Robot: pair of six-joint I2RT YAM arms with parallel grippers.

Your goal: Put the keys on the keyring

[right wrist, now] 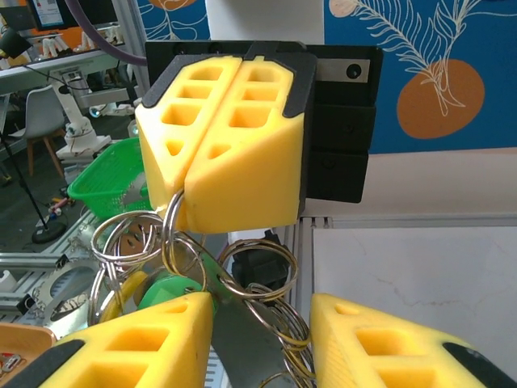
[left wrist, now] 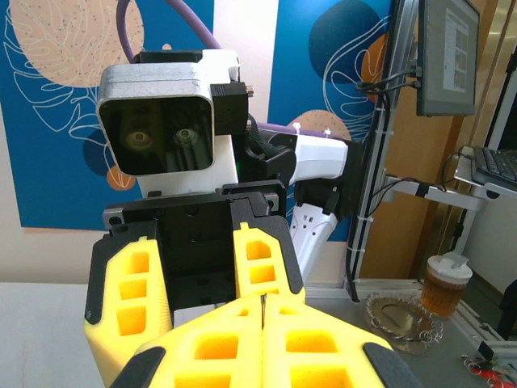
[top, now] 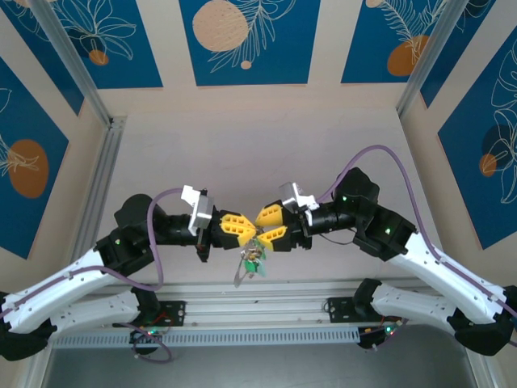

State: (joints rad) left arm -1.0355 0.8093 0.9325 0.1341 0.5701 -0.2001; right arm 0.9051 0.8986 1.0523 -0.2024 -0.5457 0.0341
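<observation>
The left hand has its fingers together, clamped on the keyring above the surface. The keys hang below it. The right hand has its fingers apart, straddling one blade. The contents of the green basket are indistinct.

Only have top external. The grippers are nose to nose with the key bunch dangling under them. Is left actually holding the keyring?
Observer: Yes. On right wrist the left gripper is shut, and the keyring wire runs into the seam at its fingertips.
Operator: Right closed on anything?
Observer: No. The right gripper is open, with a silver key blade and a green tag hanging between its fingers.
Operator: One ring or more?
Observer: More. Several overlapping rings hang below the pinched one.
</observation>
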